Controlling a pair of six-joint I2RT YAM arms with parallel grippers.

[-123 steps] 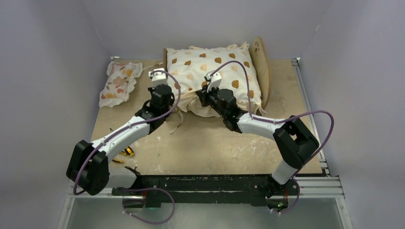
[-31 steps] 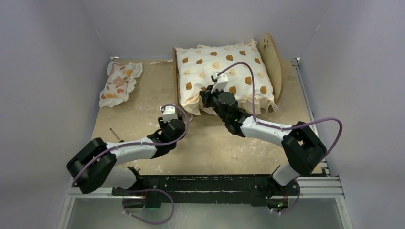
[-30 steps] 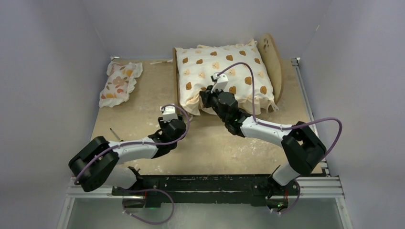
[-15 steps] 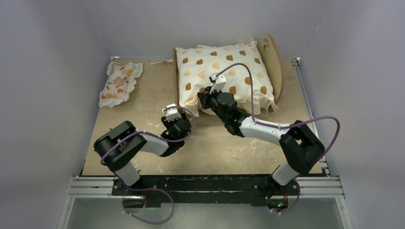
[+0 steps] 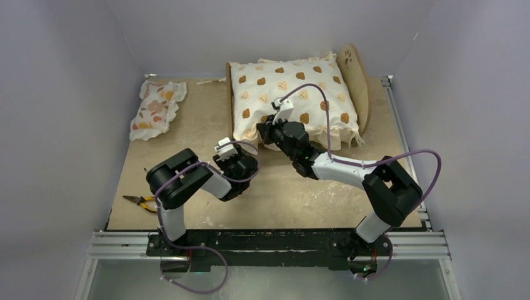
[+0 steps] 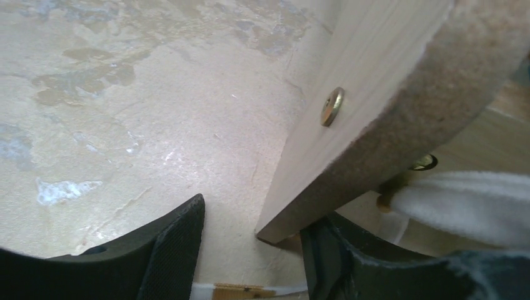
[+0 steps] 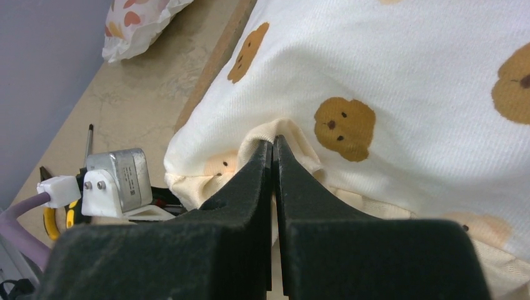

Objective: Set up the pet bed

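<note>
The pet bed [image 5: 354,67] stands at the back of the table, its paw-print headboard on the right. The cream bear-print cushion [image 5: 294,94] lies on it and hides the base. My right gripper [image 5: 262,130] is shut on the cushion's near-left ruffle [image 7: 265,134]. My left gripper [image 5: 245,152] is at the bed's near-left corner. In the left wrist view it [image 6: 253,215] is open, straddling the lower corner of a light-wood frame board [image 6: 375,81]. The right finger [image 6: 337,256] is close beside the board, and the left finger [image 6: 175,244] stands apart from it.
A small floral pillow [image 5: 156,106] lies at the back left. Yellow-handled pliers [image 5: 142,201] lie near the left arm's base. Grey walls close in the table on three sides. The left wrist's camera housing [image 7: 119,181] sits just below the cushion's corner.
The left arm has folded back at the elbow, uncovering the pliers, and its gripper moved down to the bed's corner. The right gripper shifted slightly left, still holding the ruffle.
</note>
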